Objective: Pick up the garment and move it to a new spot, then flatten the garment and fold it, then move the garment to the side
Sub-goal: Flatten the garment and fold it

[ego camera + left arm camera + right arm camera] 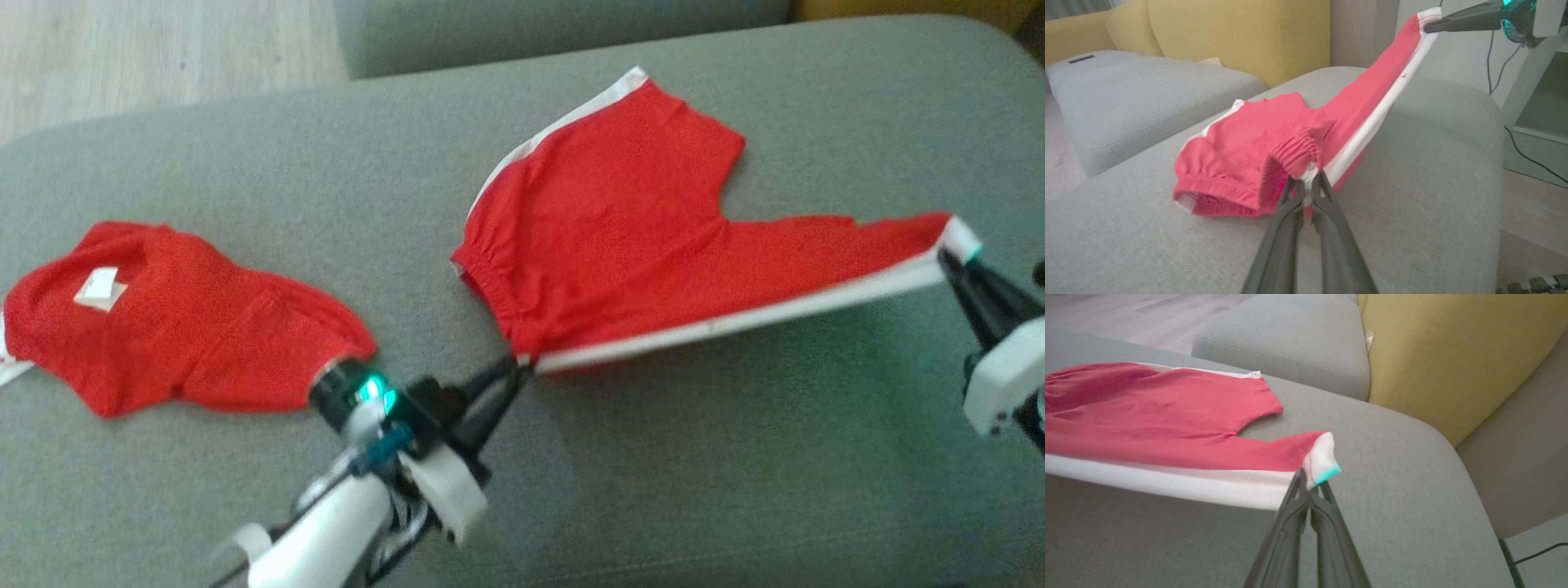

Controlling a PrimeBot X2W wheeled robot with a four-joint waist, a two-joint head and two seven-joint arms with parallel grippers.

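Note:
The garment [620,237] is a pair of red shorts with white side stripes, spread on the grey cushion [735,457]. Its near white-striped edge is lifted and pulled taut between both grippers. My left gripper [519,369] is shut on the waistband corner, seen close in the left wrist view [1308,181]. My right gripper [949,261] is shut on the leg hem corner [1321,465], with its fingertips meeting there [1306,482]. The far leg of the garment [1237,134] still rests on the cushion.
A second red garment [180,318] with a white label lies at the cushion's left. A grey cushion [1290,339] and a yellow sofa back [1445,355] stand beyond. Wooden floor [122,49] lies at the far left; cables [1523,151] hang at the cushion's end.

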